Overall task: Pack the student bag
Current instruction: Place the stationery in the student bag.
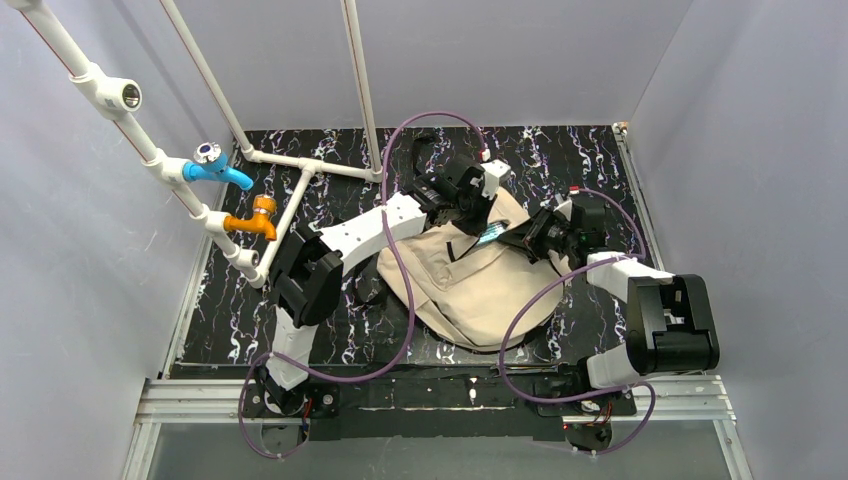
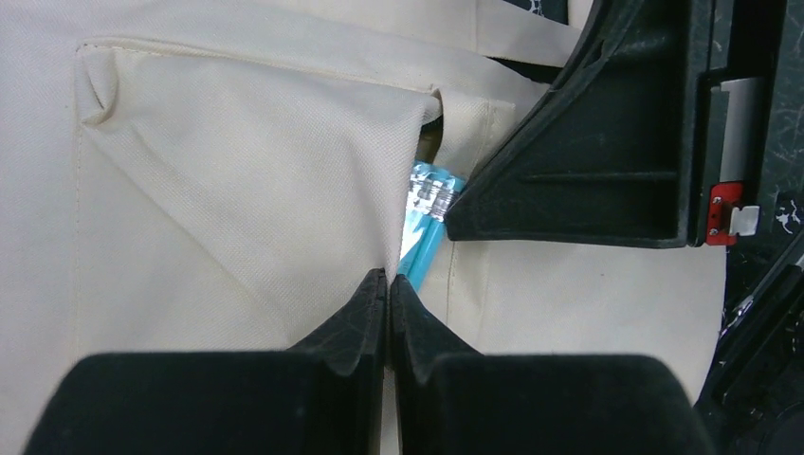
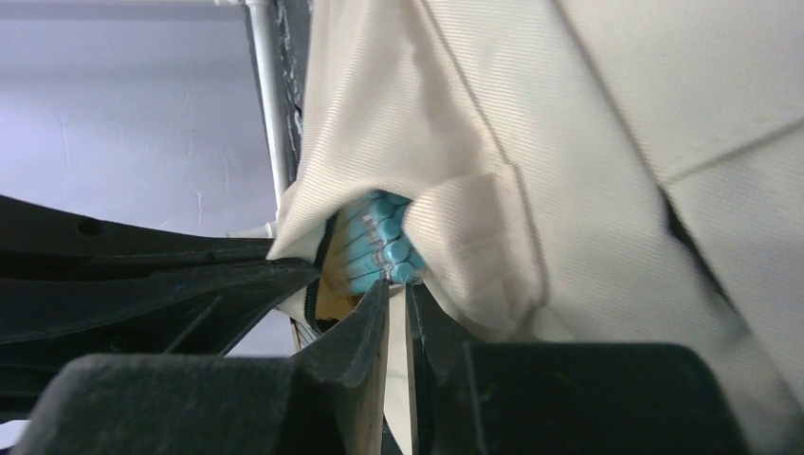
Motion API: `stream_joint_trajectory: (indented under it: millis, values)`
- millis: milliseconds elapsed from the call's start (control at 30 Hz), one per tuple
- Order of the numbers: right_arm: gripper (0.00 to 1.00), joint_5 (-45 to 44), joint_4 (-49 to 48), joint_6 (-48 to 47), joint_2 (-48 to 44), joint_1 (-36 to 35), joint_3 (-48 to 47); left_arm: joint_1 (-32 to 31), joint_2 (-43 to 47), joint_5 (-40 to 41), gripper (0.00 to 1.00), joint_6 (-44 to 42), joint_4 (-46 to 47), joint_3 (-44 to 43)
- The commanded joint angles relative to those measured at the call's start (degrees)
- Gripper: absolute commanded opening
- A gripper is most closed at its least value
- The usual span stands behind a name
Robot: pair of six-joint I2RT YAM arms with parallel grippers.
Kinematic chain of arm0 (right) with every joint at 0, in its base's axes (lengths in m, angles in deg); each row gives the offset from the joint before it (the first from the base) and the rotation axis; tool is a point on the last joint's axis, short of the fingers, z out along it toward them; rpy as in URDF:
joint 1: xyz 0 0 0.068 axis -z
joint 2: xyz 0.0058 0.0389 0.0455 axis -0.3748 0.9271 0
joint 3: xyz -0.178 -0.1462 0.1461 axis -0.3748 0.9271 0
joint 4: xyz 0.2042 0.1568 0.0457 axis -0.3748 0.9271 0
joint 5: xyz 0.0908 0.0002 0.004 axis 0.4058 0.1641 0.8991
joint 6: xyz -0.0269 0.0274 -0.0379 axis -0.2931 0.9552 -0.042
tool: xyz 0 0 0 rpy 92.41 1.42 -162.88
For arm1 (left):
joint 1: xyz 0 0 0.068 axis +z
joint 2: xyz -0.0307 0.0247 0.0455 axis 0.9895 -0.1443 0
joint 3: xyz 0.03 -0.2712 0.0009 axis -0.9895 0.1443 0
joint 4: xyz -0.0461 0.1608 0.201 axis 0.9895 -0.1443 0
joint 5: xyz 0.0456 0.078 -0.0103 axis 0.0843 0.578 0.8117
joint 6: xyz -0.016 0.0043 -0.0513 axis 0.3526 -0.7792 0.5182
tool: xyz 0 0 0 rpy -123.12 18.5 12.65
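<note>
Left gripper (image 2: 387, 282) pinches student bag (image 2: 237, 190) — right gripper (image 3: 396, 289) sits closed near pencils (image 3: 377, 242).

A high camera behind the arm bases looks down and forward over the whole table (image 1: 222, 322). Each wrist camera sits very close, looking past its own black jaws at the student bag (image 1: 462, 292). All three views share the pocket opening holding teal pens (image 2: 427, 220).
</note>
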Motion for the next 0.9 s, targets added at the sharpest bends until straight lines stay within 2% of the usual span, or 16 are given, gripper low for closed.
stream_joint_trajectory:
  millis: [0,167,267,333,433,600,700,867]
  values:
    - [0.19,2.45,-10.65,1.99,0.32,-2.47,-2.89,-1.42,5.22,-7.95,0.0,0.38,3.22,-0.88]
    - [0.2,1.89,-13.17,2.43,1.79,-5.05,-2.73,-0.9,4.19,-10.25,0.0,0.28,3.35,-1.8]
    - [0.23,-1.38,-11.78,-0.94,1.58,-5.09,-3.43,-0.88,3.47,-10.26,0.0,0.72,1.5,-2.82]
    - [0.24,-3.26,-6.98,-3.91,2.05,-4.71,-5.17,-0.83,3.76,-9.95,0.0,0.81,1.3,-2.13]
    - [0.23,-4.15,5.28,-9.54,0.32,-4.05,-8.3,-0.67,4.58,-8.3,0.0,0.59,1.1,-0.86]
    - [0.33,-7.53,22.12,-18.91,-7.01,-4.1,-10.13,0.08,4.77,-6.92,0.0,0.3,-0.09,-0.84]
    - [0.35,-7.98,23.1,-20.03,-9.55,-4.12,-8.92,0.26,5.0,-7.15,0.0,0.21,-0.51,-0.68]
    - [0.3,-6.36,18.78,-18.13,-7.38,-4.28,-6.59,0.26,4.98,-8.29,0.0,0.78,-1.4,-1.34]
